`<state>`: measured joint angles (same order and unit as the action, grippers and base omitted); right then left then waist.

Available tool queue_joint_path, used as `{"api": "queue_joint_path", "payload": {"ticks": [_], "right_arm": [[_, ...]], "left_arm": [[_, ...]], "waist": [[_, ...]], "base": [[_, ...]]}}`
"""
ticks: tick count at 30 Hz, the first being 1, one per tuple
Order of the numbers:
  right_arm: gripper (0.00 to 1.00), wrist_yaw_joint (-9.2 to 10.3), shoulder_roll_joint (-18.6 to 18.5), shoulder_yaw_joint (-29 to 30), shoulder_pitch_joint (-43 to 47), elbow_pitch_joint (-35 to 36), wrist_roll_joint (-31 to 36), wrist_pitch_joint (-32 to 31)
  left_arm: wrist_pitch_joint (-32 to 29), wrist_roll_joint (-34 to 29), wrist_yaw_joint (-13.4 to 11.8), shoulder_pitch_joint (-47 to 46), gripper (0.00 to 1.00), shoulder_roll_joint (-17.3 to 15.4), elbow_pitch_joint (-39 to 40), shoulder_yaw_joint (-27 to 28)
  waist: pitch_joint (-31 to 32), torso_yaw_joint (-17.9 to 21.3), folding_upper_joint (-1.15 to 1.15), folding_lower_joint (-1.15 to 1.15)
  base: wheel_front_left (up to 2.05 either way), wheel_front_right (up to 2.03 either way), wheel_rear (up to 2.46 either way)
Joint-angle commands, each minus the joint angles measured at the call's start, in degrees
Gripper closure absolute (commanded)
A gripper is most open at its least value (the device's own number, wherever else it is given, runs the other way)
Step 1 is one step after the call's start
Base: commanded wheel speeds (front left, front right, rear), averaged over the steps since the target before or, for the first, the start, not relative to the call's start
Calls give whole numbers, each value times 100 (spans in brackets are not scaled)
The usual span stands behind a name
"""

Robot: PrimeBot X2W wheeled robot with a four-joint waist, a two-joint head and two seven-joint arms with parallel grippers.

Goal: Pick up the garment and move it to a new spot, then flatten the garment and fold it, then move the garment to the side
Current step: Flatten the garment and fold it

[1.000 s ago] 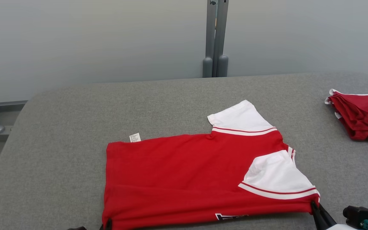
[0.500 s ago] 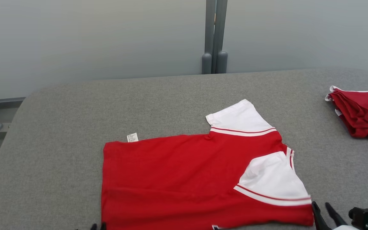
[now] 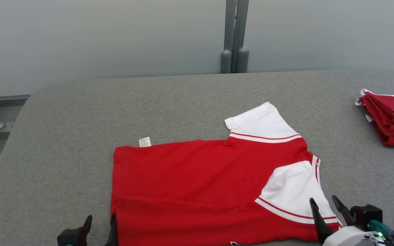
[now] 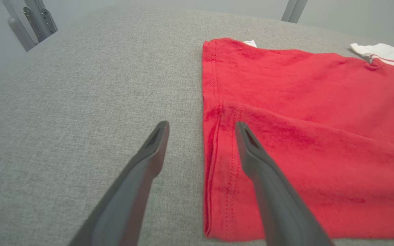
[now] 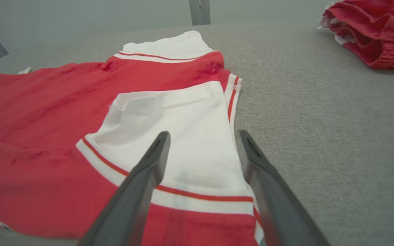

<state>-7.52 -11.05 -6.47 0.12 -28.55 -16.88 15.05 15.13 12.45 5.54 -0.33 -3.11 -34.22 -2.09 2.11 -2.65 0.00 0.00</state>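
With fingers spread and empty, the left gripper frames the hem of the red garment, and the right gripper frames its white sleeve.

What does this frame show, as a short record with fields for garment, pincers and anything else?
garment: red shirt with white sleeves, flat on the grey table, near side folded over
left pincer: open, astride the shirt's left edge, gripping nothing
right pincer: open, above the near white sleeve, gripping nothing
other: red-and-white pile at the table's far right
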Motion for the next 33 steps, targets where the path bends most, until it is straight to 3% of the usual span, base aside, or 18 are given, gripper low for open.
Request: {"api": "queue_joint_path", "payload": {"ticks": [1,13,14,15,16,18,19,20,28,29,30,33], "right_arm": [[0,7,34,-56,-124,-37,33,14],[0,7,178,-539,-899,-684,36,14],[9,7,187,-567,-932,-719,18,14],[26,7,191,-594,-962,-744,4,14],[53,7,196,-612,-988,-772,-14,14],[81,7,211,-639,-1028,-821,-40,14],[100,7,221,-639,-1033,-858,-60,14],[100,7,230,-635,-1058,-891,-68,14],[100,7,275,-676,-1389,-1188,-67,14],[63,7,290,-672,-1436,-1246,-61,14],[0,7,295,-653,-1469,-1345,-50,14],[0,7,347,-615,-1604,-1567,-12,14]], "left_arm": [[-2,-71,28,-113,0,-8,56,-14],[-2,60,109,-394,0,13,335,-381],[-2,72,111,-402,0,13,344,-395],[-2,84,112,-410,0,13,360,-413],[-2,106,114,-409,0,14,362,-420],[-2,108,117,-398,0,14,363,-424],[-2,129,118,-395,0,14,362,-426],[-2,147,120,-392,0,14,359,-429],[-2,182,129,-441,0,16,371,-519],[-2,189,128,-444,0,16,360,-545],[-2,194,130,-446,0,15,352,-566],[-2,208,134,-459,0,15,342,-602]], "waist": [[-53,-51,0,0],[-402,-589,0,0],[-418,-633,0,0],[-432,-676,0,0],[-442,-715,0,0],[-458,-783,0,0],[-463,-810,0,0],[-469,-834,0,0],[-555,-975,0,0],[-566,-989,0,0],[-576,-1002,0,0],[-597,-1029,0,0]], "base": [[0,0,0],[0,0,0],[0,0,0],[0,0,0],[0,0,0],[0,0,0],[0,0,0],[0,0,0],[0,0,0],[0,0,0],[0,0,0],[0,0,0]]}}
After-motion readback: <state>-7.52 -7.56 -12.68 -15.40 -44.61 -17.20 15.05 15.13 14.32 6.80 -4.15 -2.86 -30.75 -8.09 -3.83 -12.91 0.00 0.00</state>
